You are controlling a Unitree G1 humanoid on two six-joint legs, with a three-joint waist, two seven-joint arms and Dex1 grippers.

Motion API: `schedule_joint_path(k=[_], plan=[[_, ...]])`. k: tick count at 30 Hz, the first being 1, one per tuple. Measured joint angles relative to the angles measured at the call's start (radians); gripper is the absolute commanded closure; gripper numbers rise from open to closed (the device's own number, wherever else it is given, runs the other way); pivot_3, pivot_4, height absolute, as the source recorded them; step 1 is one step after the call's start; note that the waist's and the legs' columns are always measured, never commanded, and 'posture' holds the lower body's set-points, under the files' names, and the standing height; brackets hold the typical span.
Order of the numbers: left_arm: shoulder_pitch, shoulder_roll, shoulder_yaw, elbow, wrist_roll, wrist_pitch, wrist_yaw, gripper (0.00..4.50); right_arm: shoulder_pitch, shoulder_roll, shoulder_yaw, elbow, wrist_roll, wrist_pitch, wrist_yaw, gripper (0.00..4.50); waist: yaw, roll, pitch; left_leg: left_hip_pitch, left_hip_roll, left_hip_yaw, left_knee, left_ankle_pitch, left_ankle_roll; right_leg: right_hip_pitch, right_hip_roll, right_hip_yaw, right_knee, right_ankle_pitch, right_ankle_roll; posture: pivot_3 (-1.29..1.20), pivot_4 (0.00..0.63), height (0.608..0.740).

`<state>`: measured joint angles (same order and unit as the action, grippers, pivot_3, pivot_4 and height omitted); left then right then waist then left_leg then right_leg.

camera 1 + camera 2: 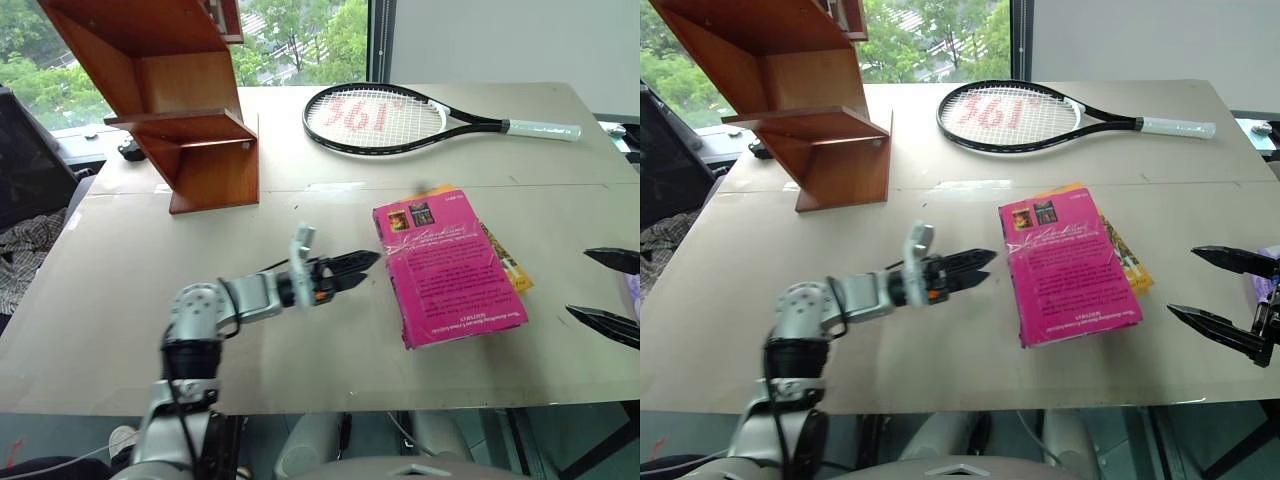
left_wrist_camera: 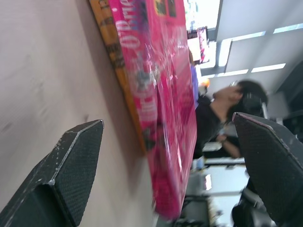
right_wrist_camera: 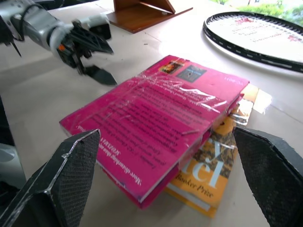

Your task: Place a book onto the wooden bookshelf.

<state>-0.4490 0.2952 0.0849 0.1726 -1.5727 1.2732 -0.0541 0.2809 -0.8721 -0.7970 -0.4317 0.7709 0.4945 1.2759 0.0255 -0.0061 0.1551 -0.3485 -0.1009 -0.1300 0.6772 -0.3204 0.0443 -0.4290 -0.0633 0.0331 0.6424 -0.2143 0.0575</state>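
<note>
The bright pink book (image 1: 448, 272) lies flat on the table, resting askew on a yellow book (image 3: 213, 175) whose edge pokes out beneath it. My left gripper (image 1: 362, 268) hovers low just off the pink book's left edge, pointing at it, open, with the book's edge between its spread fingers (image 2: 66, 170) in the left wrist view. My right gripper (image 1: 1180, 280) stands open to the right of the books, apart from them and holding nothing. The wooden bookshelf (image 1: 185, 110), reddish-brown with slanted sides, stands at the table's far left.
A black tennis racket (image 1: 400, 118) with a white grip lies at the back of the table (image 1: 300, 350). A dark chair (image 1: 30, 150) is beyond the table's left edge. A person (image 2: 222, 118) sits beyond the books, off the table's right side.
</note>
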Motion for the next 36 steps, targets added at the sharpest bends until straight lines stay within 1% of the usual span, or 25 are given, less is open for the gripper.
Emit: schedule_joint_path(k=[4, 6, 13, 18, 19, 20, 22, 24, 25, 26, 27, 31, 36], plan=[[-0.042, -0.069, -0.003, 0.069, 0.010, 0.002, 0.040, 0.00, -0.003, 0.006, 0.010, -0.005, 0.003, -0.015, -0.012, 0.06, -0.003, 0.000, 0.000, 0.000, 0.000, 0.000, 0.000, 0.000, 0.000, 0.000, 0.000, 0.001, 0.000, 0.000, 0.000, 0.00, 0.150, 0.740], [-0.069, -0.107, -0.004, 0.112, 0.034, 0.000, 0.047, 0.00, -0.031, 0.004, 0.037, -0.005, 0.004, -0.025, -0.016, 0.06, -0.003, 0.000, 0.000, 0.000, 0.000, 0.000, 0.002, 0.000, 0.000, 0.000, 0.000, 0.001, 0.001, 0.000, 0.001, 0.00, 0.150, 0.740], [-0.137, -0.156, 0.025, 0.199, 0.110, 0.007, 0.026, 0.00, -0.116, -0.023, 0.123, -0.001, 0.004, -0.057, -0.002, 0.06, -0.003, 0.000, 0.000, 0.000, 0.000, 0.000, 0.004, 0.000, 0.000, 0.000, 0.000, 0.000, 0.001, 0.001, 0.001, 0.00, 0.150, 0.740], [-0.140, -0.183, 0.039, 0.211, 0.143, 0.022, 0.011, 0.00, -0.175, -0.047, 0.179, -0.001, 0.005, -0.069, 0.004, 0.06, 0.000, -0.001, 0.000, -0.001, 0.000, 0.000, 0.004, 0.000, 0.000, 0.000, 0.000, 0.000, 0.001, 0.001, 0.001, 0.00, 0.150, 0.740], [-0.142, -0.186, 0.045, 0.211, 0.150, 0.027, 0.007, 0.51, -0.182, -0.049, 0.184, -0.001, 0.006, -0.070, 0.005, 0.00, 0.001, -0.001, 0.000, -0.001, 0.000, 0.000, 0.004, 0.000, 0.000, 0.000, 0.000, -0.001, 0.001, 0.001, 0.001, 0.00, 0.150, 0.740], [-0.143, -0.190, 0.053, 0.211, 0.157, 0.031, 0.005, 0.71, -0.188, -0.051, 0.194, 0.001, 0.006, -0.070, 0.006, 0.00, 0.002, -0.001, 0.000, -0.001, 0.000, 0.000, 0.004, 0.000, 0.000, 0.000, 0.000, 0.000, 0.001, 0.001, 0.001, 0.00, 0.150, 0.740], [-0.143, -0.199, 0.070, 0.213, 0.161, 0.038, 0.001, 1.60, -0.205, -0.051, 0.205, 0.006, 0.006, -0.071, 0.009, 0.00, 0.003, -0.001, 0.000, -0.001, 0.000, 0.000, 0.004, 0.000, 0.000, 0.000, 0.000, 0.000, 0.001, 0.001, 0.001, 0.00, 0.150, 0.740], [-0.142, -0.201, 0.085, 0.211, 0.164, 0.050, 0.000, 2.57, -0.223, -0.052, 0.213, 0.019, 0.006, -0.072, 0.008, 0.00, 0.003, -0.001, 0.000, -0.001, 0.000, 0.000, 0.005, 0.000, 0.000, 0.000, 0.000, 0.000, 0.001, 0.001, 0.002, 0.00, 0.150, 0.740], [-0.142, -0.201, 0.096, 0.210, 0.163, 0.055, 0.000, 3.16, -0.226, -0.052, 0.218, 0.019, 0.006, -0.074, 0.008, 0.00, 0.003, -0.001, 0.000, -0.001, 0.000, 0.000, 0.005, 0.000, 0.000, 0.000, 0.000, 0.000, 0.001, 0.001, 0.002, 0.00, 0.150, 0.740], [-0.141, -0.199, 0.108, 0.207, 0.161, 0.060, 0.000, 3.62, -0.229, -0.052, 0.225, 0.019, 0.006, -0.075, 0.007, 0.00, 0.002, -0.001, 0.000, -0.001, 0.000, 0.000, 0.005, 0.000, 0.000, 0.000, 0.000, 0.000, 0.001, 0.001, 0.002, 0.00, 0.150, 0.740], [-0.138, -0.196, 0.114, 0.203, 0.158, 0.065, 0.000, 3.89, -0.229, -0.052, 0.230, 0.019, 0.006, -0.076, 0.007, 0.00, 0.001, -0.001, 0.000, -0.001, 0.000, 0.000, 0.005, 0.000, 0.000, 0.000, 0.000, 0.000, 0.001, 0.001, 0.002, 0.00, 0.150, 0.740], [-0.107, -0.155, 0.153, 0.159, 0.147, 0.085, 0.001, 3.89, -0.229, -0.047, 0.238, 0.020, 0.005, -0.085, 0.002, 0.00, -0.007, -0.001, 0.000, -0.001, 0.000, 0.000, 0.005, 0.000, -0.001, 0.000, 0.000, 0.000, 0.001, 0.001, 0.002, 0.00, 0.150, 0.740], [-0.043, -0.048, 0.207, 0.015, 0.128, 0.086, -0.035, 3.89, -0.248, -0.027, 0.258, 0.043, 0.002, -0.095, -0.015, 0.00, -0.010, -0.001, 0.000, -0.001, 0.000, 0.000, 0.005, 0.000, -0.001, 0.000, 0.000, 0.000, 0.001, 0.001, 0.002, 0.00, 0.150, 0.740]])
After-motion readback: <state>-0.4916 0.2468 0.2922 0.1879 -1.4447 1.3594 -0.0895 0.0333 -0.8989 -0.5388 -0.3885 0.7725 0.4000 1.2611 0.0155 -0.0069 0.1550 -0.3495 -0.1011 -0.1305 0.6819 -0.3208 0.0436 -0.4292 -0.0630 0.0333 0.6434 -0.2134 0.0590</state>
